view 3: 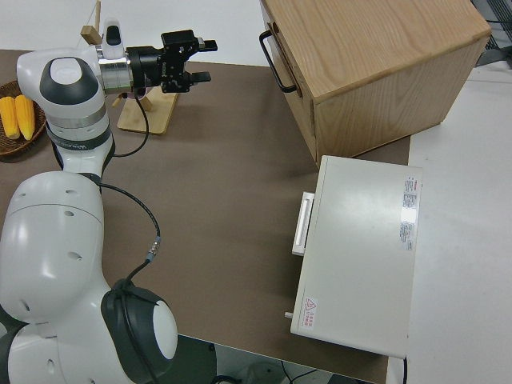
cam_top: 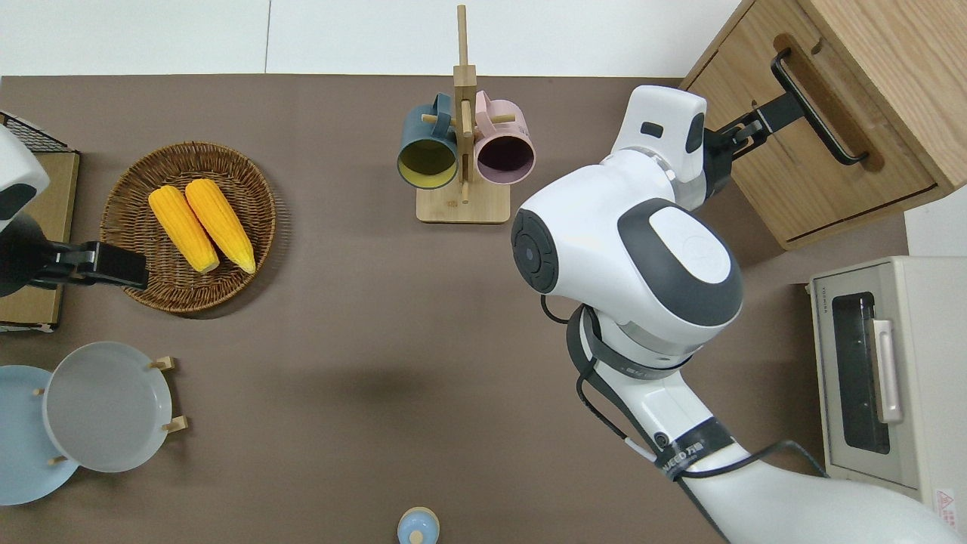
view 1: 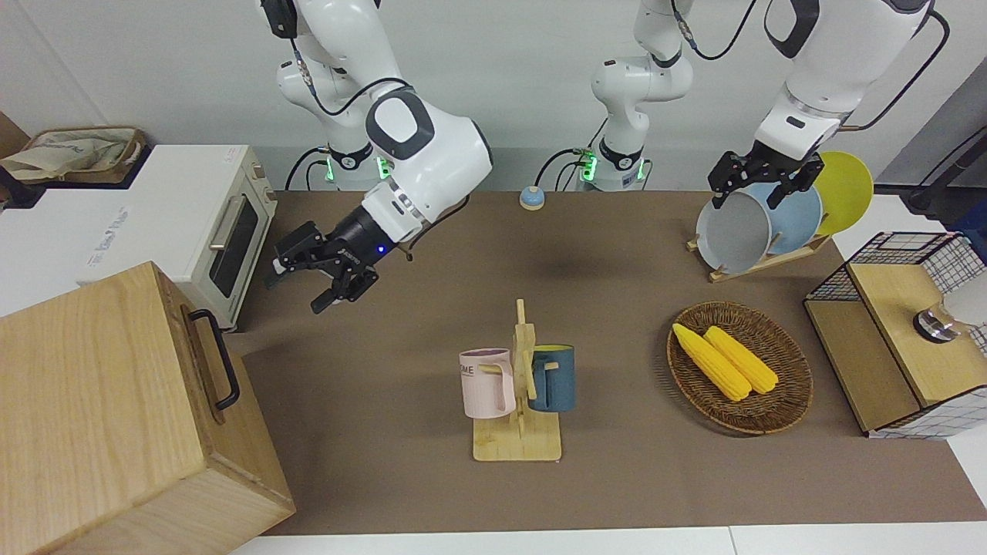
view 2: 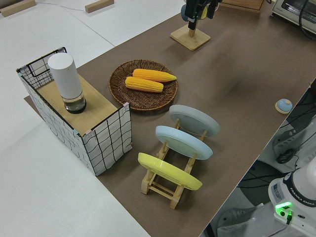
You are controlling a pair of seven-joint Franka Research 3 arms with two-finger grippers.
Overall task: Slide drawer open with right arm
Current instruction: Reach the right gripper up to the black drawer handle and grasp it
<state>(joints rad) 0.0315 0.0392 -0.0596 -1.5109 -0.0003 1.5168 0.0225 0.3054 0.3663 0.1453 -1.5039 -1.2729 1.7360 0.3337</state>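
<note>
The drawer [view 1: 207,362] is the front of the big pale wooden box [view 1: 100,401] at the right arm's end of the table. It sits flush and shut, with its black loop handle [view 1: 220,358] facing the table's middle. My right gripper [view 1: 297,294], blue light at its wrist, lies level and points at the handle [cam_top: 816,106] with its fingers open. The right side view shows the gripper [view 3: 204,61] a short gap away from the handle [view 3: 276,60], not touching. My left arm [view 1: 759,181] is parked.
A white toaster oven [view 1: 216,231] stands beside the box, nearer to the robots. A wooden mug rack [view 1: 518,393] with two mugs is mid-table. A wicker basket [view 1: 786,401] of corn, a plate rack [view 1: 763,216] and a wire-mesh cabinet [view 1: 894,331] are toward the left arm's end.
</note>
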